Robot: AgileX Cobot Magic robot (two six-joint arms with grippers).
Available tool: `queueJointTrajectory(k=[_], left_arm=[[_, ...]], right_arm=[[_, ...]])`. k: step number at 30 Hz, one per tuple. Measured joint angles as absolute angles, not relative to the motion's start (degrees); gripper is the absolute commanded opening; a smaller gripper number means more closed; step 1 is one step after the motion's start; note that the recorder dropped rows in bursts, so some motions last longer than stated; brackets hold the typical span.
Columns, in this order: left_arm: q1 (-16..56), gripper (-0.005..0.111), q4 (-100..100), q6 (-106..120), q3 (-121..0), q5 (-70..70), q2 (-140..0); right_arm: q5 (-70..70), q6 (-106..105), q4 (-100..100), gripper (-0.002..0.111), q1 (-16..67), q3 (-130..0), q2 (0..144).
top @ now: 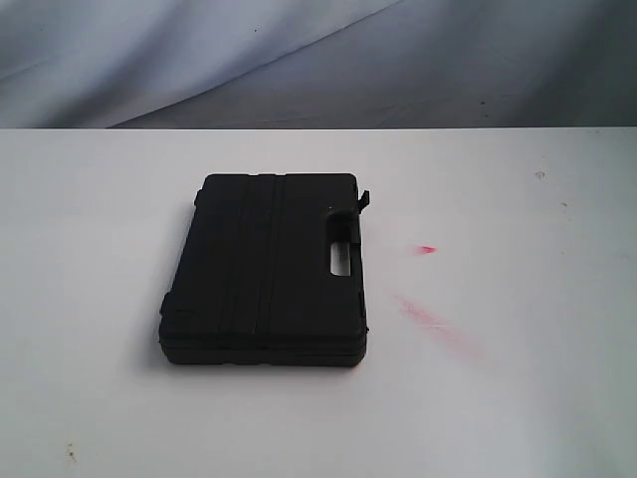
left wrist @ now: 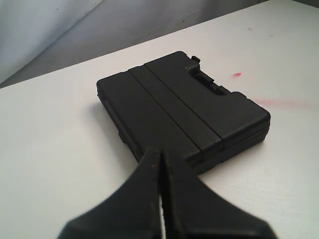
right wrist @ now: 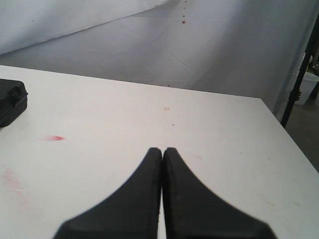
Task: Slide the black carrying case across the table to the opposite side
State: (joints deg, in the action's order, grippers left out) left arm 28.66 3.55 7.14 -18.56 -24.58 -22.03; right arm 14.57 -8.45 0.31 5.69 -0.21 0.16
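The white table [top: 518, 398] is filling the scene, with the black case [top: 264, 269] lying flat just left of centre, its handle slot [top: 339, 259] facing three o'clock. The left end effector [left wrist: 159, 157], jaws pressed together on nothing, is pointing at the case. The right end effector [right wrist: 162, 152] is hanging closed over the table, and red smudges [top: 428, 319] are lying at four o'clock from the case.

Exterior camera: raised, looking obliquely across the table [top: 518, 398] to its far edge. Left wrist camera: low, close to the case [left wrist: 179, 107]. Right wrist camera: faces a far table corner; all share the red smudge [right wrist: 56, 138].
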Motion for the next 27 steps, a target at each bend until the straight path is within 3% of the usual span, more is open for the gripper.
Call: queueJointTrajectory(k=[6, 13, 18, 27], left_arm=[[28.7, 0.001, 3.6, 7.1, -18.6, -23.8, -21.1], [28.7, 0.001, 3.8, 7.4, -8.3, 3.7, -21.1], [28.7, 0.001, 3.8, 7.6, -0.5, 8.2, -21.1], [28.7, 0.001, 3.8, 9.1, -0.3, 9.7, -21.1]], right_arm=[[14.6, -8.4, 0.3, 0.0, 5.7, -0.2, 0.2], [14.6, -8.4, 0.3, 0.0, 5.7, -0.2, 0.2], [14.6, -8.4, 0.3, 0.0, 5.7, -0.2, 0.2], [14.6, -8.4, 0.3, 0.0, 5.7, -0.2, 0.2]])
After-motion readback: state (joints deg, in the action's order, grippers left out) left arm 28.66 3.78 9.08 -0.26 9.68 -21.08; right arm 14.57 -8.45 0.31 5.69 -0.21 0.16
